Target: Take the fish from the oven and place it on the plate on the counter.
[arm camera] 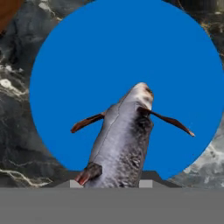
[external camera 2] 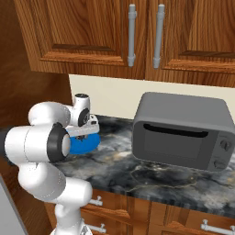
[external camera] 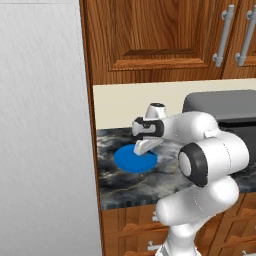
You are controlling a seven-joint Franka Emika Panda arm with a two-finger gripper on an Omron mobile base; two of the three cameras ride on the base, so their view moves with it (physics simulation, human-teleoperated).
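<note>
In the hand view the fish (arm camera: 124, 140), dark grey with thin reddish fins, hangs head-down between my fingertips. My gripper (arm camera: 111, 183) is shut on the fish's tail end. Directly below it lies the round blue plate (arm camera: 122, 52) on the black marble counter (arm camera: 17, 109). From the base views my gripper (external camera: 142, 147) (external camera 2: 87, 131) hovers just above the plate (external camera: 131, 161) (external camera 2: 87, 145), near the counter's (external camera: 120, 187) left end. The oven is in view to the right of the plate.
A grey countertop appliance (external camera 2: 181, 131) with two dials stands to the right of the plate. A tall pale panel (external camera: 45, 130) walls off the counter's left end. Wooden cabinets (external camera 2: 137, 36) hang above, and drawers (external camera 2: 151, 218) sit below.
</note>
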